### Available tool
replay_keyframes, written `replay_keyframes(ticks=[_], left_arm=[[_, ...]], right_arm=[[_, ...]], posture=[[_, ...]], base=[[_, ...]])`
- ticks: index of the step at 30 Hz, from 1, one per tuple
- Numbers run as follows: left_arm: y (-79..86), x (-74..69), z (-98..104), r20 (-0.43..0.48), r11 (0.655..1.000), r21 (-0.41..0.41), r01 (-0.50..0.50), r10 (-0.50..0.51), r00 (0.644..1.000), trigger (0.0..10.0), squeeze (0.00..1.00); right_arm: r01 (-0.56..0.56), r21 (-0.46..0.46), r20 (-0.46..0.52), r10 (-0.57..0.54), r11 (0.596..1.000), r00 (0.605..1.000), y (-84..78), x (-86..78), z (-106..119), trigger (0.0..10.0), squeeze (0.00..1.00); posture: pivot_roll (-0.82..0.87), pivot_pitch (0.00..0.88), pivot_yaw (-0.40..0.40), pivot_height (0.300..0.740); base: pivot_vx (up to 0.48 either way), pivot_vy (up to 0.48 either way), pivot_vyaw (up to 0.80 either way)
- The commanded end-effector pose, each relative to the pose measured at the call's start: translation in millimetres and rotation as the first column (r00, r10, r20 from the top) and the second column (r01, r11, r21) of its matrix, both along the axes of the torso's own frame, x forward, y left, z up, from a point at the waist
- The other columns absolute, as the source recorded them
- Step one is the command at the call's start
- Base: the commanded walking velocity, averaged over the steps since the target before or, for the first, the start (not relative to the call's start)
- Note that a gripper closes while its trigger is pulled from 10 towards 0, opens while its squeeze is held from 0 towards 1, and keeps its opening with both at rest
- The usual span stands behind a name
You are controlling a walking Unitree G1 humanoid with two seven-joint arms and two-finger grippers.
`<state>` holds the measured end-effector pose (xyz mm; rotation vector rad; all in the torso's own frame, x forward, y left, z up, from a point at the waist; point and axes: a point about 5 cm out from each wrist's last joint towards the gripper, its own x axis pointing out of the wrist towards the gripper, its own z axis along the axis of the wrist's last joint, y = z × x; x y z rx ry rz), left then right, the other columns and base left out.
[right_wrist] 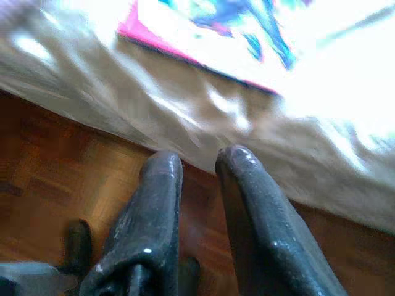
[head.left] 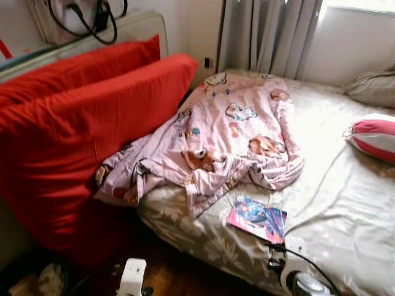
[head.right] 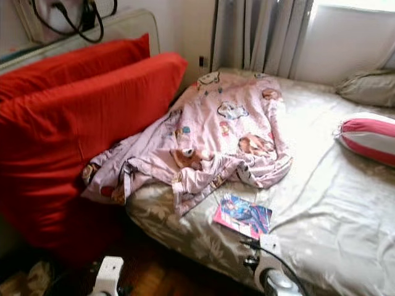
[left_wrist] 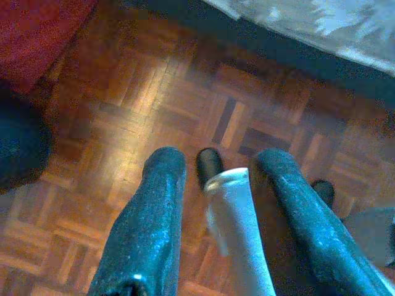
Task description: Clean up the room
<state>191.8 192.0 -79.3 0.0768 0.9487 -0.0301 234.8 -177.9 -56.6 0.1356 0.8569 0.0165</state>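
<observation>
No writing can be read; the book [head.left: 257,219] at lower centre of the head views has a pink edge and a blue cartoon cover, too blurred for a title. It lies flat on the bed [head.left: 345,209], near its front edge, just below the hem of a crumpled pink blanket [head.left: 216,139] printed with cartoon animals. The blanket spills off the bed's left side against two big red pillows [head.left: 80,129] leaning at the left of the frame. At the right edge lies a red-and-white striped cushion [head.left: 375,135], with a beige pillow [head.left: 373,86] above it. Grey curtains [head.left: 265,34] hang at top centre beside a bright window.

The right wrist view brings the right gripper [right_wrist: 197,163] close to the bed's edge, its jaws slightly apart around nothing, with the book's pink border just beyond on the sheet. The left wrist view shows the left gripper [left_wrist: 219,163] over the parquet floor [left_wrist: 123,98], jaws apart and empty, a white robot part between them beyond.
</observation>
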Motion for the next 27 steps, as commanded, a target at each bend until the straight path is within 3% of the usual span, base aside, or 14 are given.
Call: replay_keyframes(ticks=[1, 9, 21, 27], left_arm=[[-4.5, 4.2, 1, 0.004, 1.000, 0.002, 0.022, -0.022, 1.000, 10.0, 0.00], [-4.4, 6.0, 3, 0.015, 1.000, 0.001, 0.020, -0.020, 1.000, 10.0, 0.00], [-5.6, 31.0, 18, 0.120, 0.999, 0.002, 0.037, -0.037, 0.992, 10.0, 0.00], [-3.9, 24.3, 14, 0.106, 1.000, -0.005, 0.018, -0.018, 0.994, 10.0, 0.00]], right_arm=[[0.024, -0.013, -0.013, -0.024, 1.000, 1.000, -9.3, -6.1, -3, 10.0, 0.00], [0.041, -0.011, -0.003, -0.041, 0.999, 0.999, -9.3, -5.6, -2, 10.0, 0.00], [0.083, 0.010, 0.028, -0.083, 0.997, 0.996, -9.2, -11.4, -5, 10.0, 0.00], [0.083, 0.010, 0.014, -0.083, 0.997, 0.996, -6.9, -20.3, -10, 10.0, 0.00]], posture=[[0.06, 0.000, -0.053, 0.740], [0.05, 0.000, -0.051, 0.740], [0.06, 0.024, -0.042, 0.740], [0.08, 0.034, -0.020, 0.740]], base=[[0.292, 0.000, 0.00], [0.294, 0.000, 0.00], [0.098, 0.000, 0.00], [0.298, 0.000, 0.00]])
